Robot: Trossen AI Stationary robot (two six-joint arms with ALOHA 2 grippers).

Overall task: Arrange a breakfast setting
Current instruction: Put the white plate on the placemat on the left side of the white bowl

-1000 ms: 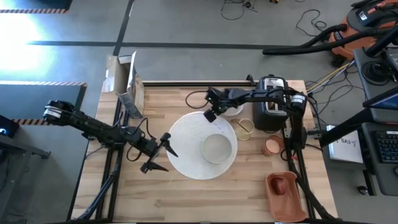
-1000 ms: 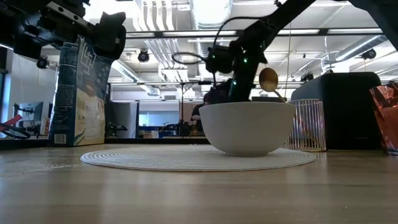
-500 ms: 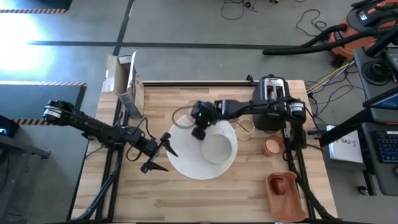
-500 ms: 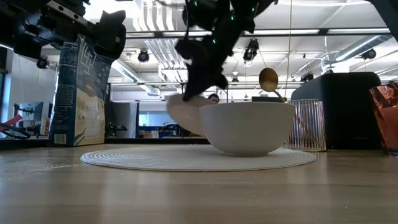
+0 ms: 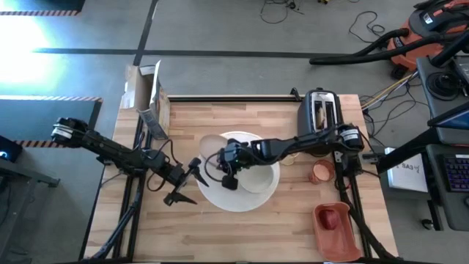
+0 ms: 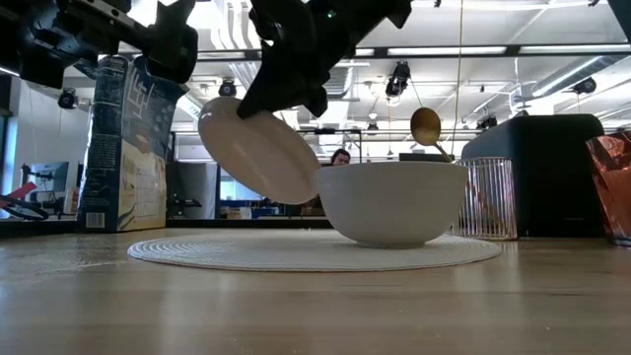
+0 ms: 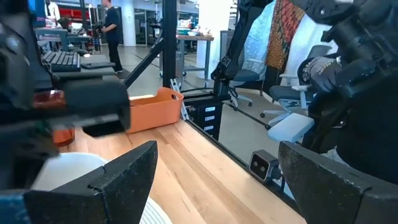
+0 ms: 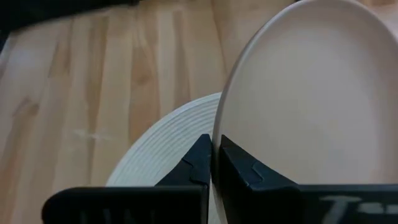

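- From above — the white bowl (image 5: pixel 256 176) sits on the round mat (image 5: pixel 220 199); the right gripper (image 5: pixel 224 158) reaches across, clamped on a tilted white plate (image 5: pixel 210 144) that is not yet set down; the red cup (image 5: pixel 320 173) waits by the toaster (image 5: pixel 319 117).
- Table level — the plate hangs beside the bowl; the gold spoon (image 6: pixel 426 126) stands behind, unplaced; the carton's (image 6: pixel 126 148) print is unreadable.
- Left wrist — the left gripper (image 7: pixel 217 180) is spread wide and empty.
- Right wrist — the fingers pinch the plate's rim; no writing on the plate.

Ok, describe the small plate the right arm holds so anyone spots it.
A large round white mat on the wooden table carries a white bowl. Beside that bowl, the small plate hangs tilted in the right gripper, the only dish airborne.
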